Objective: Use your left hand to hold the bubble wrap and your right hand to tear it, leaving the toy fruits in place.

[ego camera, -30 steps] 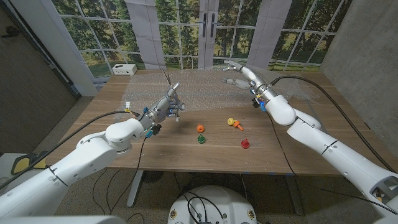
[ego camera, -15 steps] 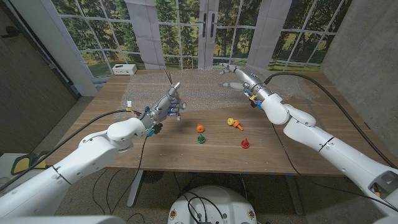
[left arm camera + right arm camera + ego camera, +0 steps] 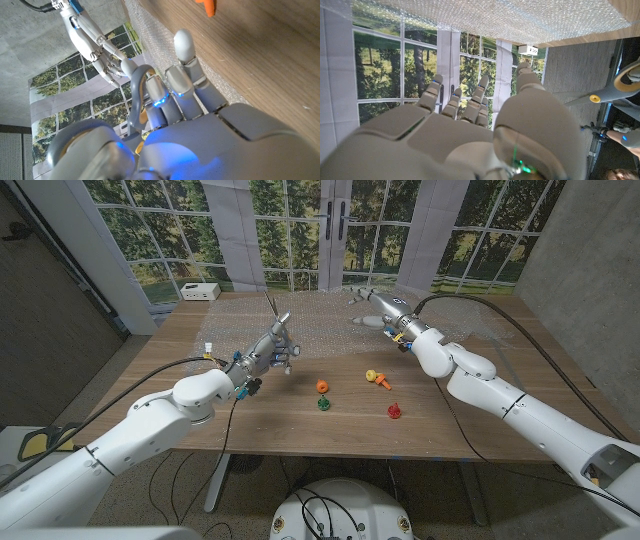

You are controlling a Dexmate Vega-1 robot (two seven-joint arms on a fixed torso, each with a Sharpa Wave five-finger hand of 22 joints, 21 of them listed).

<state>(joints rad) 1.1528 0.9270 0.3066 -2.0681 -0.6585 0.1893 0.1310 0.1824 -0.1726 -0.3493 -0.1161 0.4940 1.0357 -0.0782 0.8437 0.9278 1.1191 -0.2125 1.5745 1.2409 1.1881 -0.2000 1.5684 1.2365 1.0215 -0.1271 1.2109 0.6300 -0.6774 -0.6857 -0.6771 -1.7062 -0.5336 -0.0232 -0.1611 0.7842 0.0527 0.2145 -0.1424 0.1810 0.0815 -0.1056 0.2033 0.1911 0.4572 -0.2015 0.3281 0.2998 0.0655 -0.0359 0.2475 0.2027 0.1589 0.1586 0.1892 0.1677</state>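
A: What has changed in the last second?

B: The right hand (image 3: 372, 307) has swung in from about two o'clock toward twelve, and now hovers over the far part of the bubble wrap (image 3: 330, 320), fingers apart, holding nothing. The left hand (image 3: 274, 348) has not moved: it stays at ten o'clock, at the sheet's near-left edge, fingers closed on a pair of scissors.

A: So what does that mean for the tear?

B: Judging by this, neither grip on the wrap is made yet; the right hand is only closing in.

A: And the materials?

B: The wrap is a clear, dimpled film lying flat on the grained wooden table (image 3: 300, 425). The toy fruits (image 3: 322, 387), small glossy pieces in orange, green, yellow and red, sit toward five o'clock, apart from the sheet.
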